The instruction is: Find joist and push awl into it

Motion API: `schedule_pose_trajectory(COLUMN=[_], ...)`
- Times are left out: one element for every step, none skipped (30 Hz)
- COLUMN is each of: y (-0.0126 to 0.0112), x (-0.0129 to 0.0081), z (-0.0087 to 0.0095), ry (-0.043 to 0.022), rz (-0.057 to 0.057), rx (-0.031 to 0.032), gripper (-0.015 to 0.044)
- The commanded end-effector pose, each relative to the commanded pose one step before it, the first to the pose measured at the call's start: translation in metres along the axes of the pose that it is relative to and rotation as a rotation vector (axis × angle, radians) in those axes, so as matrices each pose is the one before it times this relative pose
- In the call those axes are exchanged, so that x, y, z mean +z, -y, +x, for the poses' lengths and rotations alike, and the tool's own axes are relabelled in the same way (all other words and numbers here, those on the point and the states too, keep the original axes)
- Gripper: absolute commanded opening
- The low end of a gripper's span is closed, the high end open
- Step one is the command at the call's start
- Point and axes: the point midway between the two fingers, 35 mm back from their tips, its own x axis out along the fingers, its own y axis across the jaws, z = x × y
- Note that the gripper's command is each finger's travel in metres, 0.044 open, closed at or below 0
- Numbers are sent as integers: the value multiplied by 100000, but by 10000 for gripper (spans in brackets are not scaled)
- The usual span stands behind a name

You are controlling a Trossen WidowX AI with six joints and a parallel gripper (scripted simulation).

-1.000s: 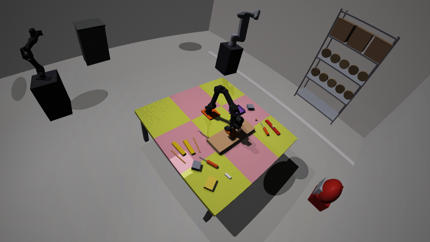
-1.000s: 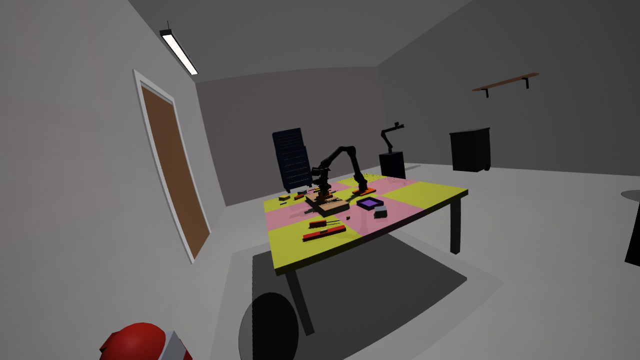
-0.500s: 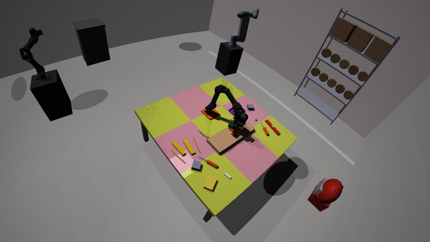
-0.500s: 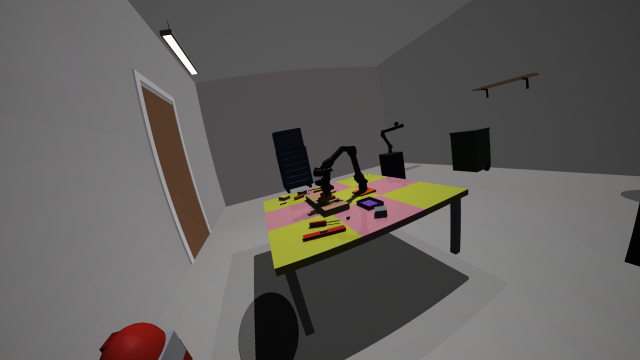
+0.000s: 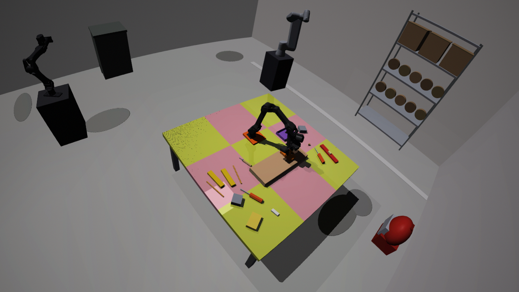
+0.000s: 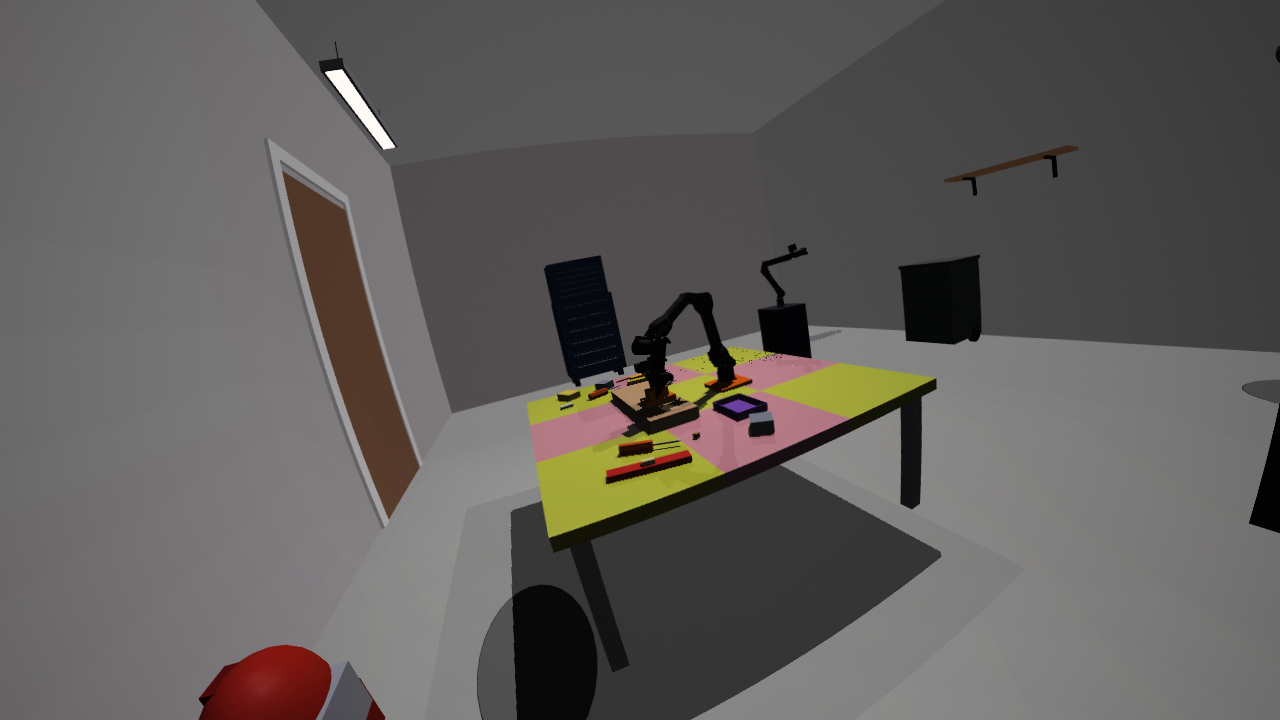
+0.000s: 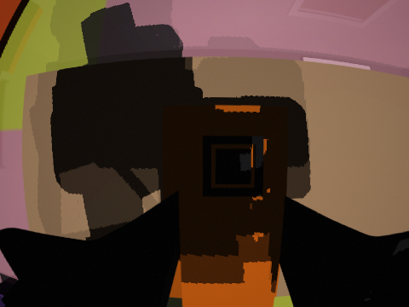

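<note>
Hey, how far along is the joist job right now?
Early stage. The gripper is shut on the orange stud finder, holding it over the far end of the brown panel; scanning looks in hand. Left: put the finder in the purple tray, which looks unfilled, then pick up the awl and push it through. No hole shows in the panel.

The flat orange rectangular stud finder (image 7: 227,199) with a dark square window is sitting low over the tan wooden floor panel (image 5: 273,168), near the panel's end closest to the tray. That panel is lying flat in the middle of the table. The shallow purple tray (image 6: 739,406) is sitting just off that end, open side up. The awl can't be picked out for sure among the small tools.
</note>
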Motion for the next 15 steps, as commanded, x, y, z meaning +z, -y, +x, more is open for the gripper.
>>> schedule_pose_trajectory(y=[-1773,-351,-351,-350,-350,-350,-350,-350,-350,-350,-350,-350,-350,-350,-350], x=[-19,1,1,1,1,1,1,1,1,1,1,1,1,1,1], z=[-28,-2,-2,-2,-2,-2,-2,-2,-2,-2,-2,-2,-2,-3,-3], ry=[-103,-2,-2,-2,-2,-2,-2,-2,-2,-2,-2,-2,-2,-2,-2], rz=[-144,12,12,12,12,12,12,12,12,12,12,12,12,12,11], rx=[535,34,34,34,34,34,34,34,34,34,34,34,34,34,34], gripper=[0,0,0,0,0,0,0,0,0,0,0,0,0,0,0])
